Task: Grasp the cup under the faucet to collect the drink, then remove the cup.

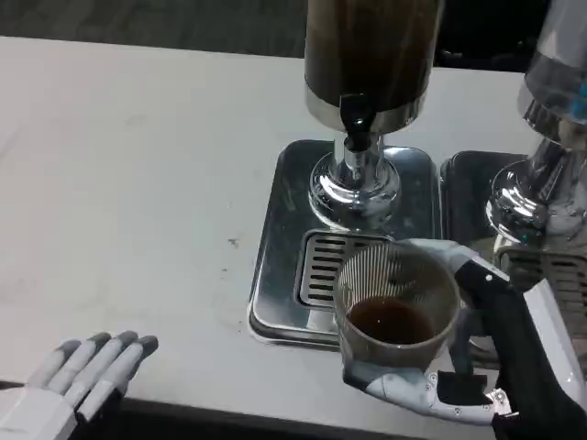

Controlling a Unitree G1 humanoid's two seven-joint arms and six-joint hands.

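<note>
The right hand (431, 367) holds the cup (396, 312), a clear ribbed plastic one, near the front edge of the white table (138, 183). Its fingers (404, 387) wrap around the cup's lower wall from the near side, and another part of the hand reaches along the far right of the rim, so the cup sits inside the grip rather than beside it. The cup stands upright, or close to it, with a shallow pool of dark brown drink (390, 319) in its bottom.

The cup is over the front right part of the steel drip tray (275, 266), partly covering the slotted grate (323, 266). It is on the near side of the black faucet (356, 115), not directly beneath it; the spout sits higher in the picture, above the polished chrome foot (353, 188) of the dispenser (371, 50), whose tank is filled with dark liquid. The cup's base is lifted clear of the tray, though the fingers partly hide the bottom edge.

The left hand (83, 371) lies at the lower left, well apart from the tray and cup. It holds nothing; its fingers are stretched out flat and close alongside one another, pointing toward the upper right.

A second dispenser (550, 92) stands at the right edge on its own tray (463, 197), just beside the first
</note>
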